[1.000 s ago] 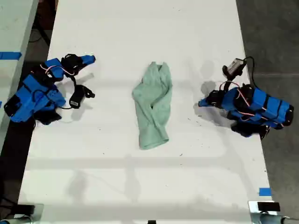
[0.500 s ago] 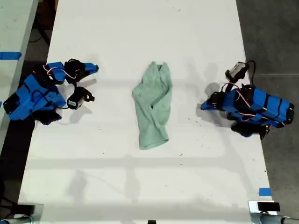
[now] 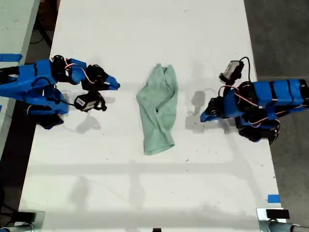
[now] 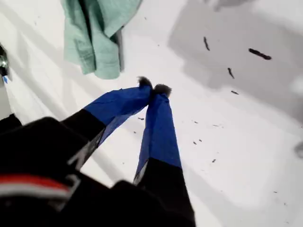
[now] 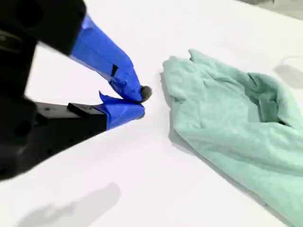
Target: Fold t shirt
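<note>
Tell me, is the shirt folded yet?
Not yet. Done: nothing that I can see. The t shirt lies bunched and wrinkled in the middle of the table, with no neat fold. In hand: nothing. My first gripper and my second gripper are both shut and empty, each near the shirt but not touching it. Left: grabbing it, spreading it flat and all the folding.

A small pale mint-green soft cloth t shirt (image 3: 157, 109) is seen lying bunched lengthwise mid-table in the exterior view, narrow at the far end, wider and squared off at the near end. It is wrinkled, plain, without print. Folds and a dark crease are shown running down its middle (image 5: 236, 118), one edge (image 4: 97, 38) lying doubled over.
</note>
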Robot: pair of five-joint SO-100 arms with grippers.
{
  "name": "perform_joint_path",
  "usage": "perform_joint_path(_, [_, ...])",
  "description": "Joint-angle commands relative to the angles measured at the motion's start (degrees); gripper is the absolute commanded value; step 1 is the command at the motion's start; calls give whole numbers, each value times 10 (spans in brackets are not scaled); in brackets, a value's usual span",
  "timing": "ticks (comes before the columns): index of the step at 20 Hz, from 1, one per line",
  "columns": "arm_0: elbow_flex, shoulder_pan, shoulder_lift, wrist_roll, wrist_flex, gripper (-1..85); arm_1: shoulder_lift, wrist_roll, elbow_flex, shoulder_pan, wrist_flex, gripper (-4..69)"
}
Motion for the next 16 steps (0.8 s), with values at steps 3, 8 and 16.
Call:
perform_joint_path(3, [-189,127,-247,-55,-15,-4,-222,7,-199,-62,-40,6])
perform_joint_path(8, [-338,223,-465,-108,-25,-4,-370,-13,-294,-83,-76,5])
perform_joint_path(16, [-574,289,-702,-109,48,282,-539,-47,-409,-83,-82,281])
